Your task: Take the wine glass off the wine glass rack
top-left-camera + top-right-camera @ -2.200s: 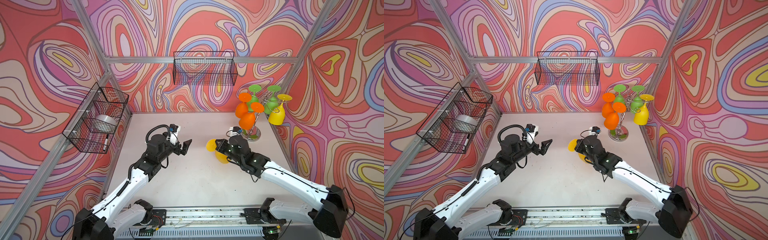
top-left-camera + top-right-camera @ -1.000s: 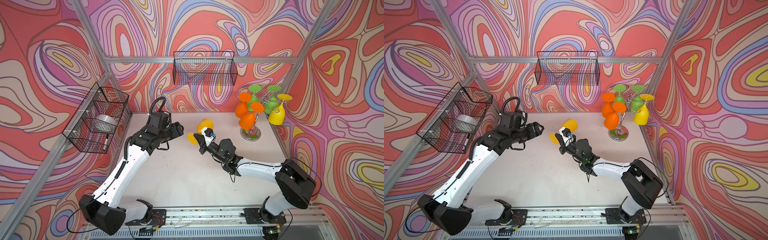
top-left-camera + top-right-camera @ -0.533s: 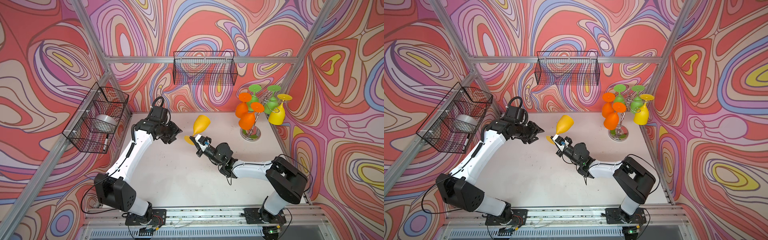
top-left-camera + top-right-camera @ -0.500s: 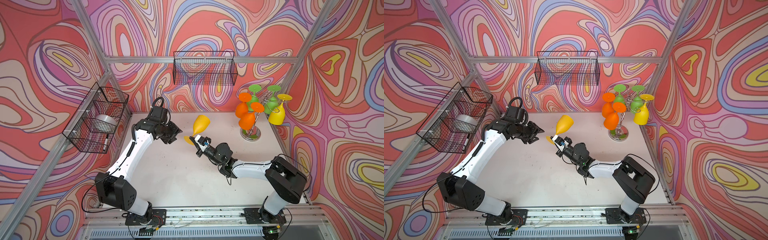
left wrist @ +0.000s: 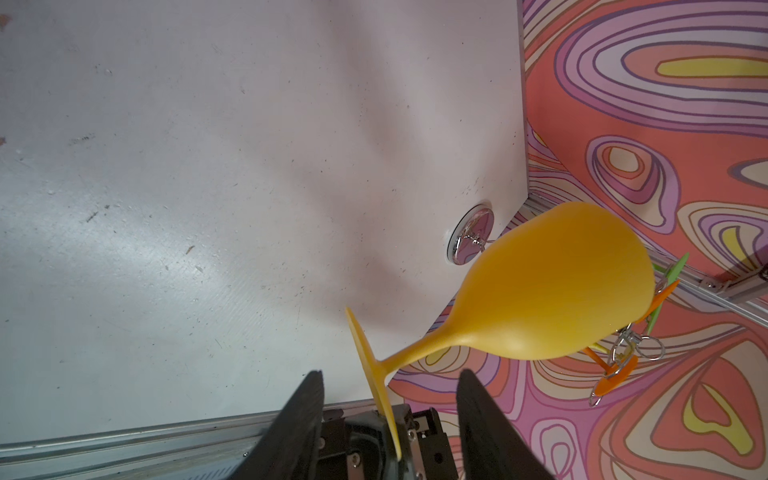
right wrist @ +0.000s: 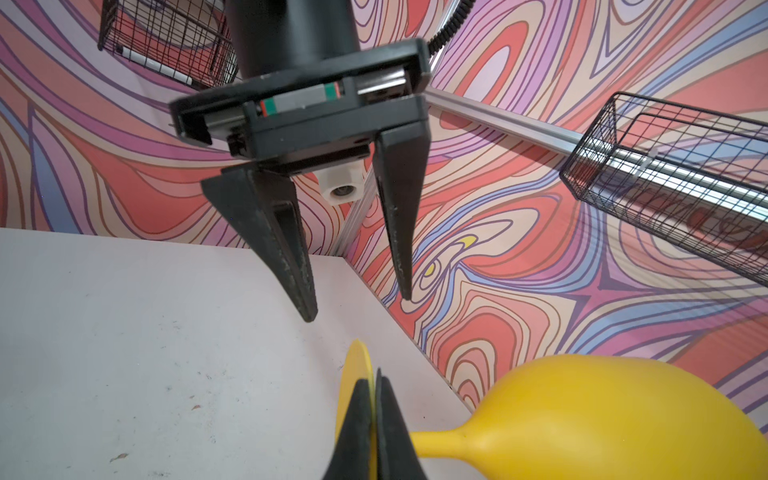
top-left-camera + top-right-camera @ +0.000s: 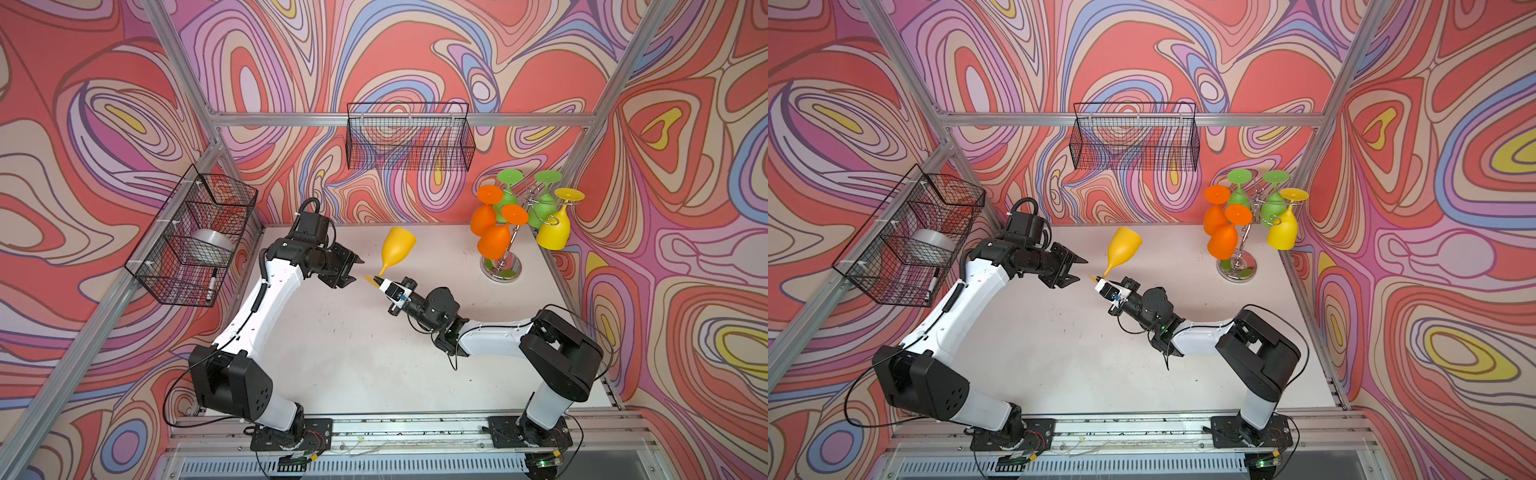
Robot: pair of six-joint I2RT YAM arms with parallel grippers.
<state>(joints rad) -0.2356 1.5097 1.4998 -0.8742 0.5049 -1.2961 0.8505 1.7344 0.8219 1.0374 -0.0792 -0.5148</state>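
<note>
**Between the two arms, a yellow glass held by its foot**

Over the middle of the white worktop [image 7: 340, 357], the right end effector [image 7: 376, 282] is pinched tight on the rim of the flat foot of a yellow wine glass [image 7: 397, 249]. The right wrist view shows the two black fingertips [image 6: 359, 399] pressed against either face of the thin disc, with the stem running off sideways to the bowl [image 6: 602, 415]. The glass is tilted and held off the worktop, well apart from the wine glass rack [image 7: 500, 272].

Facing it from the left, the left end effector [image 7: 356, 271] has its jaws partly spread and nothing between them that it grips. In both top views its tips stop just short of the glass foot. From the left wrist camera the foot sits edge-on between the two dark fingers [image 5: 307, 399], apart from both.

The rack stands near the back right corner of the worktop on its round mirrored base. Five glasses hang on it upside down: two orange [image 7: 492, 241], two green [image 7: 540, 212] and one yellow [image 7: 555, 232]. Black wire baskets hang on the back wall [image 7: 409, 137] and the left wall [image 7: 195, 237].
</note>
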